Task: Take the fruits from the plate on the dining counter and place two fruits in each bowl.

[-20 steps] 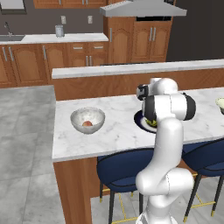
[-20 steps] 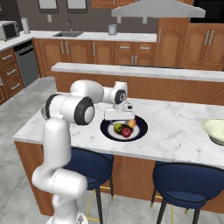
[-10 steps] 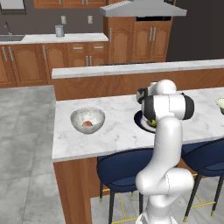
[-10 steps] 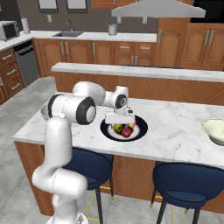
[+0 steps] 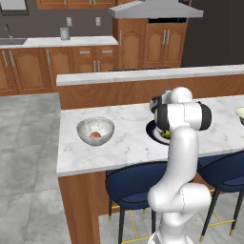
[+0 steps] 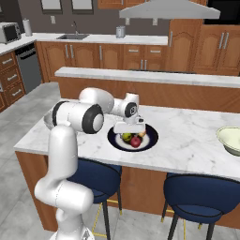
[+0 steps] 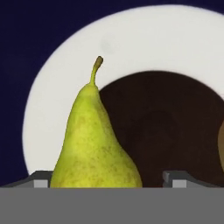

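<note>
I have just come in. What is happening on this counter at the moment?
The robot's gripper is low over the plate on the dining counter, with its fingers on either side of a yellow-green pear. A red fruit also lies on the plate. One fruit already sits in the grey bowl; the pale bowl stands at the far end.

I see reddish-brown wooden cabinets (image 6: 98,56), a grey steel range hood (image 6: 168,9), grey tiled floor (image 5: 26,167), navy round stools (image 6: 201,197).
</note>
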